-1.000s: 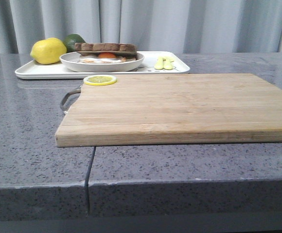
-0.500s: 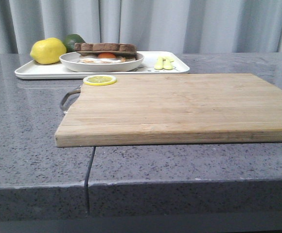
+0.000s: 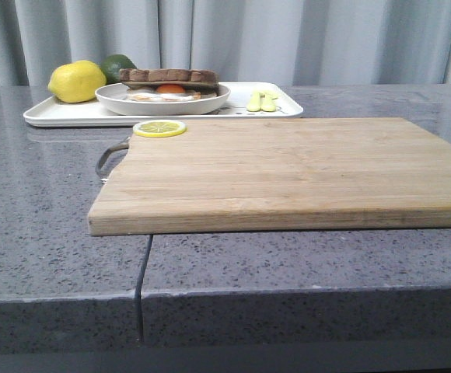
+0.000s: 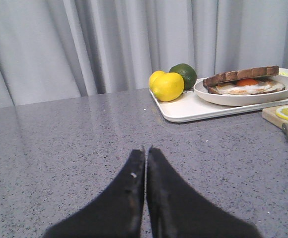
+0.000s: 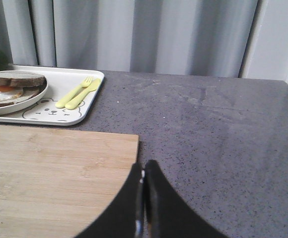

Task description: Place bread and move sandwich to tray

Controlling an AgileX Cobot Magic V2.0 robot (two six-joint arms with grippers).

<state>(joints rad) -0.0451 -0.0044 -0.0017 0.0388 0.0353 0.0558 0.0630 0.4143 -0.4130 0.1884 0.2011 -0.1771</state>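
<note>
Both sets of fingers are pressed together with nothing between them: the left fingers (image 4: 145,168) hover over bare grey bench (image 3: 47,194), and the right fingers (image 5: 143,186) hang over the far right edge of the wooden cutting board (image 3: 288,167). At the back left of the bench, the sandwich (image 3: 169,81) sits on its round white plate (image 3: 163,103), which rests on the white tray (image 3: 284,105). A lemon (image 3: 77,81) and what looks like a lime (image 3: 119,64) occupy the tray's left end, and pale yellow cutlery (image 3: 261,100) lies at its right end. A lemon slice (image 3: 159,128) sits on the board's far-left corner, beside the board's handle.
</note>
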